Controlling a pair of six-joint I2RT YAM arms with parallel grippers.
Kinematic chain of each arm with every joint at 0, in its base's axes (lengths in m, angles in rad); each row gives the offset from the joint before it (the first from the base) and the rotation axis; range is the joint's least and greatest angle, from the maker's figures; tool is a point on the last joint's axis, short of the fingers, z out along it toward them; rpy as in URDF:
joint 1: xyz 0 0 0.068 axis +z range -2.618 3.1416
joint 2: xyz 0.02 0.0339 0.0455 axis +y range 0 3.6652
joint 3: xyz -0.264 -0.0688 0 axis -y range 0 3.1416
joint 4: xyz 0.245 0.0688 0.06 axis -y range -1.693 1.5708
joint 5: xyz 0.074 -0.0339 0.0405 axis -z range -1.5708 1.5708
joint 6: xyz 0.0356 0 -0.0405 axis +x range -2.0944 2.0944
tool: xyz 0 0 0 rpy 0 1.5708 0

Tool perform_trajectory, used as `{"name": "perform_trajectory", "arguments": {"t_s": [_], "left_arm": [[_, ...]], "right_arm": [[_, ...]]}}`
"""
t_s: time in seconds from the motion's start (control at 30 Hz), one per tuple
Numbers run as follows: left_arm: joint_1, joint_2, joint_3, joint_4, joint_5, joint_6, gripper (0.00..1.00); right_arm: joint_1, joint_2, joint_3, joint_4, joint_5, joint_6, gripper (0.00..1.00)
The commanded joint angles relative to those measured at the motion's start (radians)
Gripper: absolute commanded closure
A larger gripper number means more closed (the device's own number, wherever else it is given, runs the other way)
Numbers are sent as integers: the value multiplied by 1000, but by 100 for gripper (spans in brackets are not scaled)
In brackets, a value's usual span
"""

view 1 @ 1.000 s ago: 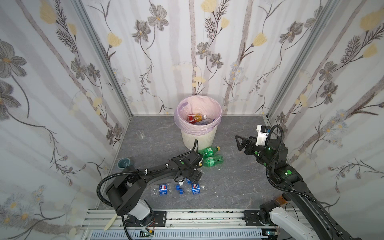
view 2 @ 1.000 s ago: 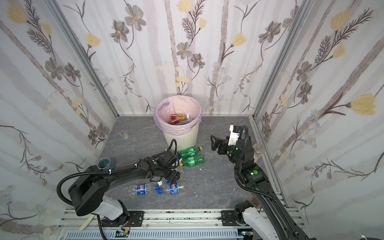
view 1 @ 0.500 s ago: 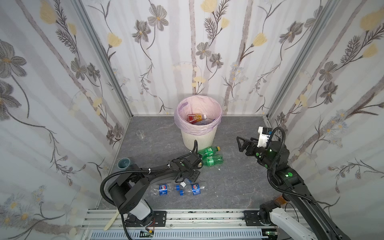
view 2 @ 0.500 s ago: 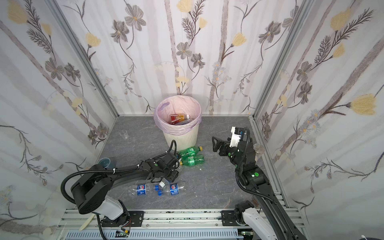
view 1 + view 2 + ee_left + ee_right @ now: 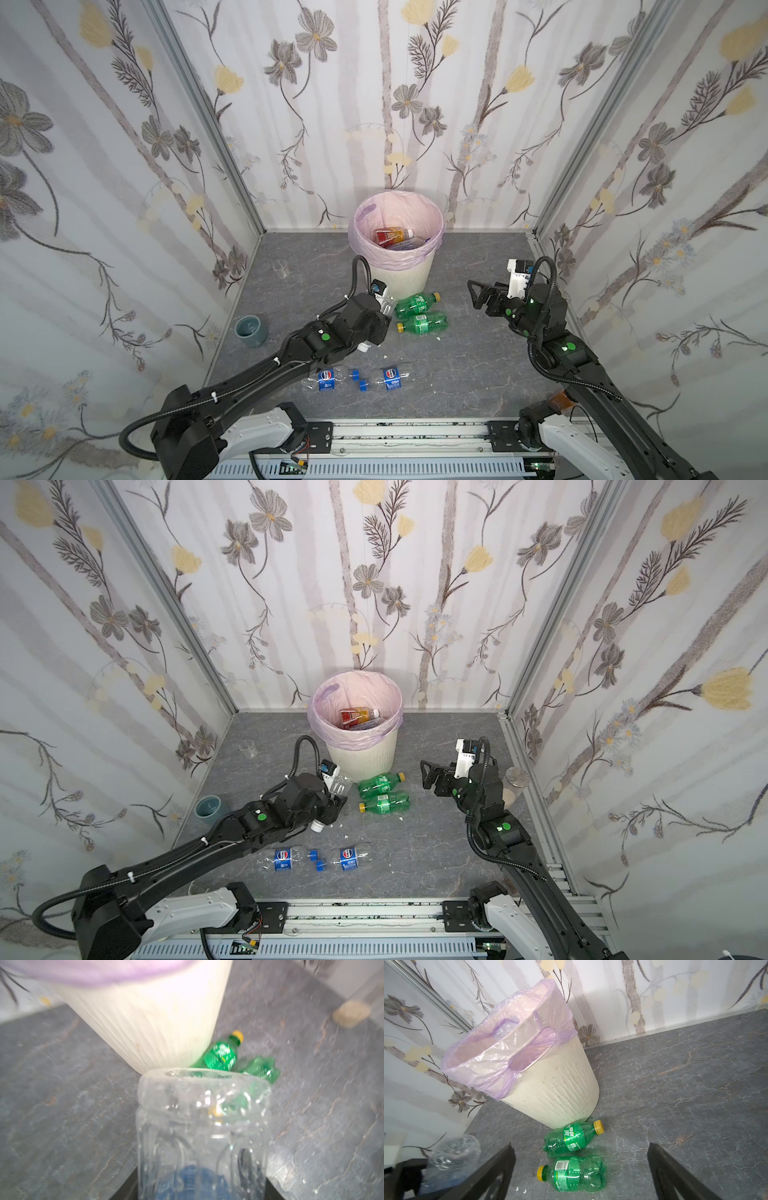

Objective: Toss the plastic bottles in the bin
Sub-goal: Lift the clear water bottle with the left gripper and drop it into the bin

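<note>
The left gripper [image 5: 380, 322] clamps a clear bottle [image 5: 203, 1126] near-left of the bin [image 5: 409, 274]; the right gripper [image 5: 474, 294] hangs wide open, empty, right of it.

Bin [image 5: 409, 276] stood back-centre on bench [image 5: 478, 374], binned bottle [image 5: 392, 236] inside. Rear bottle [image 5: 415, 302] and front bottle [image 5: 424, 323] lay side by side just before it; left of them, clamped bottle [image 5: 387, 306] sat in left pincer [image 5: 384, 316]. End-to-end bottles [image 5: 327, 376] lay near front edge; cup [image 5: 250, 331] stood far left.
</note>
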Motion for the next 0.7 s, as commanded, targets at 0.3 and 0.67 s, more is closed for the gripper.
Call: {"name": "perform_trajectory", "arguments": {"t_s": [0.3, 0.67], "left_arm": [[6, -376, 89, 53, -329, -27, 43], [187, 5, 427, 353, -64, 78, 40]], "right_arm": [[1, 57, 28, -7, -18, -15, 1], [6, 113, 89, -45, -52, -48, 3]]}}
